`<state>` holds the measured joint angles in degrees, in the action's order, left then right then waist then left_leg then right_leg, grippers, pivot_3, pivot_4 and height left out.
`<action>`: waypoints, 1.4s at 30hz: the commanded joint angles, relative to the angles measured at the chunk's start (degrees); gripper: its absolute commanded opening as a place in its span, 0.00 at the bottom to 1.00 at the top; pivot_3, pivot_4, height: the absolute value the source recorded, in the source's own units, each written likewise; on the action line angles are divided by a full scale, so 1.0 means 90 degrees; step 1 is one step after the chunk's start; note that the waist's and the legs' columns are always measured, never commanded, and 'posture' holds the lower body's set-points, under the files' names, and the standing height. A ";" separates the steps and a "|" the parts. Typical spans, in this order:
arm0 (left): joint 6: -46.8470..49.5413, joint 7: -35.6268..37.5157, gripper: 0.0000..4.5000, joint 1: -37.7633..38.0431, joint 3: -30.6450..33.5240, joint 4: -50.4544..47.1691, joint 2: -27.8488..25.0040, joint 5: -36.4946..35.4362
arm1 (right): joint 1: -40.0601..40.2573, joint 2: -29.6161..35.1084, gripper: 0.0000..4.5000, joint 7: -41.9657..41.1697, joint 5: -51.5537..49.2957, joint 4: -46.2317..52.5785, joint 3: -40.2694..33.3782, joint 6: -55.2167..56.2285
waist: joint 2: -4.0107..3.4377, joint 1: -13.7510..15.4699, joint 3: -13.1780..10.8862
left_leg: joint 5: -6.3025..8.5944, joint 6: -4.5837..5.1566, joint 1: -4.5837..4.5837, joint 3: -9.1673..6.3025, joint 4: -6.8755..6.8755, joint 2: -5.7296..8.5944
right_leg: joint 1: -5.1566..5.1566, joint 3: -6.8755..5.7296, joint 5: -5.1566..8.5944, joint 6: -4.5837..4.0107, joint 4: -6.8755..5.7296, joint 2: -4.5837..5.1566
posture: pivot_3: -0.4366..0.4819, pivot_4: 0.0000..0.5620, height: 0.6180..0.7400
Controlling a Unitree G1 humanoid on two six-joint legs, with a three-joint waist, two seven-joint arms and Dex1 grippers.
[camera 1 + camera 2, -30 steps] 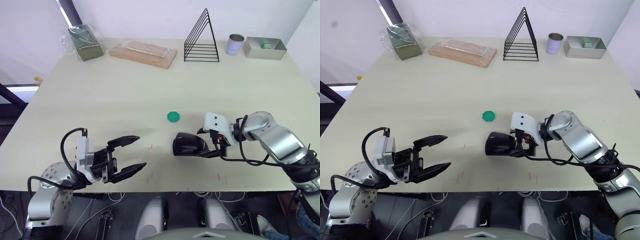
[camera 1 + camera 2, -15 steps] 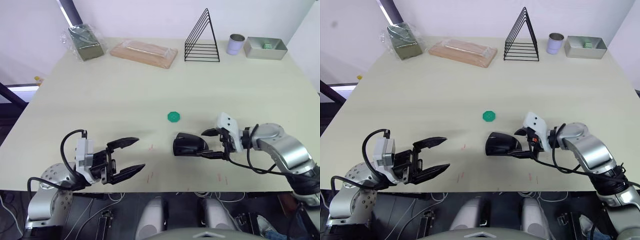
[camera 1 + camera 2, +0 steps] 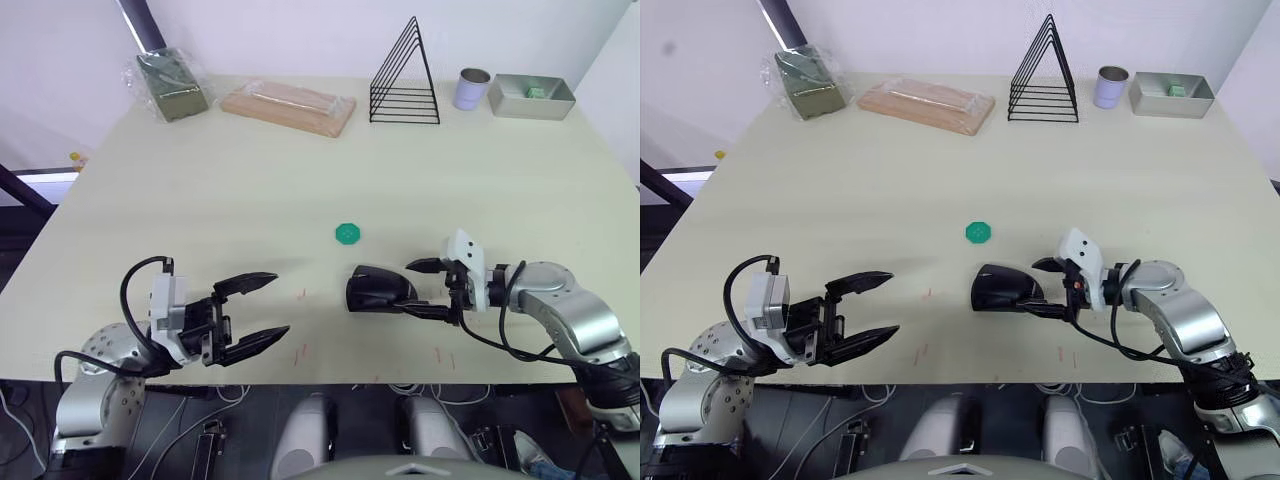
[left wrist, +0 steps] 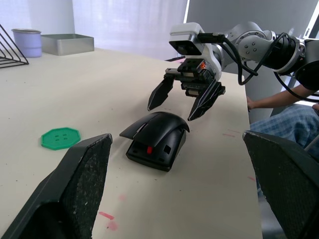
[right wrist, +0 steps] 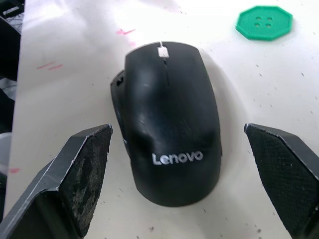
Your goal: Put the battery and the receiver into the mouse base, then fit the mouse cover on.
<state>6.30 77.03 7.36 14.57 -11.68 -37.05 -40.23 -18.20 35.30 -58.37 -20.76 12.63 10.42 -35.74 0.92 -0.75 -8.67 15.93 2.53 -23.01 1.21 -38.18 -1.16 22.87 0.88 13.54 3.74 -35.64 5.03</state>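
The mouse cover (image 3: 380,287), a smooth black shell with a pale logo, lies on top of the mouse base (image 4: 153,153) near the table's front middle. It sits slightly askew, and a red bit of the base shows under its raised end. The base's edge (image 5: 117,102) peeks out along one side. My right gripper (image 3: 428,290) is open just right of the mouse, fingertips pointing at it without touching. My left gripper (image 3: 262,310) is open over the front left of the table, well away from the mouse. The battery and the receiver are hidden.
A green disc (image 3: 347,233) lies just behind the mouse. Along the far edge stand a bagged item (image 3: 172,85), a wooden board (image 3: 288,106), a wire rack (image 3: 404,78), a cup (image 3: 470,88) and a metal tray (image 3: 530,97). A person's arm (image 4: 279,102) is beyond the table's right side.
My right gripper has turned a little beside the mouse, leaving the cover on the base. The left gripper has stayed in place.
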 commanded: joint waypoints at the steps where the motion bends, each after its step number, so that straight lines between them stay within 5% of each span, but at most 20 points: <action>1: -0.0050 0.0074 1.00 -0.0017 0.0108 -0.0027 -0.0101 -0.0032 | -0.0104 0.0097 0.99 -0.0103 0.0018 0.0077 0.0041 0.0138 | 0.0000 0.0000 0.0000 | 0.0000 0.0000 0.0000 0.0000 0.0000 0.0000 | 0.0000 0.0000 0.0000 0.0000 0.0000 0.0000 | 0.48 0.27 1.00; 28: -0.0174 0.0171 1.00 0.0028 0.0116 0.0063 -0.0099 0.0017 | -0.0211 0.0035 0.99 -0.0122 0.0210 -0.0031 0.0199 0.0235 | 0.0000 0.0002 0.0000 | 0.0000 0.0000 0.0000 0.0000 0.0000 0.0000 | 0.0000 0.0000 0.0000 0.0000 0.0000 -0.0001 | 0.48 0.27 1.00; 32: -0.0175 0.0197 1.00 0.0030 0.0125 0.0069 -0.0102 0.0016 | -0.0214 0.0026 0.73 -0.0105 0.0217 -0.0021 0.0193 0.0240 | 0.0000 0.0002 0.0000 | 0.0000 0.0001 0.0000 0.0000 -0.0001 0.0000 | 0.0000 -0.0001 0.0000 0.0000 0.0000 -0.0002 | 0.48 0.27 1.00; 42: -0.0140 0.0186 1.00 0.0046 0.0135 0.0014 -0.0106 -0.0003 | -0.0227 0.0045 0.73 -0.0115 0.0228 -0.0008 0.0203 0.0246 | 0.0000 0.0003 0.0000 | -0.0001 0.0001 0.0001 0.0001 -0.0001 0.0001 | -0.0001 -0.0007 0.0000 0.0000 -0.0001 -0.0004 | 0.48 0.27 1.00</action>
<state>5.70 78.55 7.57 14.59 -10.56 -37.37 -39.93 -19.12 35.59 -59.32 -18.42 11.23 12.65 -34.54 0.92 -0.73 -8.66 15.92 2.54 -23.00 1.22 -38.20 -1.15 22.86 0.81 13.54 3.74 -35.65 4.99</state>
